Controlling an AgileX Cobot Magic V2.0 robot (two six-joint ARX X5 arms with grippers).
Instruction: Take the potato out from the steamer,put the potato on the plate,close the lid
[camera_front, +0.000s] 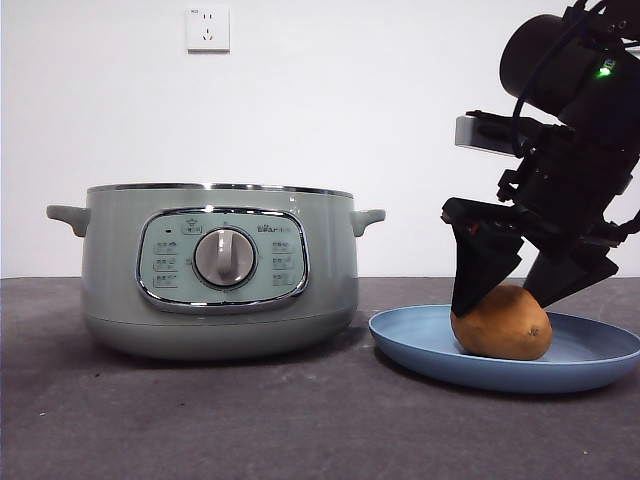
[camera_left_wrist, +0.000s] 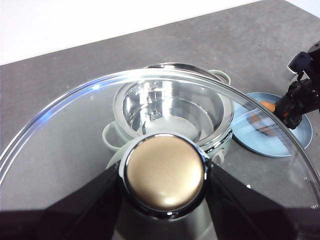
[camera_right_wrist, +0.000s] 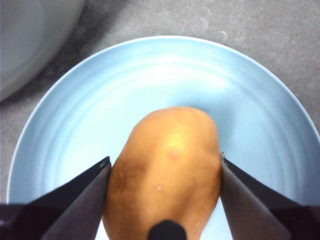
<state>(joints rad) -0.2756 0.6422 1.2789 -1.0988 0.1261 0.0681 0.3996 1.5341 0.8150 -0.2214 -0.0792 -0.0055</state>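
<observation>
The brown-orange potato (camera_front: 502, 322) rests on the light-blue plate (camera_front: 600, 362), to the right of the steamer (camera_front: 220, 270). My right gripper (camera_front: 505, 300) comes down from above with a jaw pressed to each side of the potato (camera_right_wrist: 165, 150), shut on it over the plate (camera_right_wrist: 250, 85). The steamer stands open, its steel bowl (camera_left_wrist: 172, 112) empty. My left gripper (camera_left_wrist: 165, 175) is shut on the knob of the glass lid (camera_left_wrist: 65, 140) and holds it in the air above and to one side of the steamer, out of the front view.
A white wall with a socket (camera_front: 207, 28) stands behind the dark grey table (camera_front: 300, 420). In the left wrist view the right arm (camera_left_wrist: 300, 97) shows over the plate (camera_left_wrist: 300, 137).
</observation>
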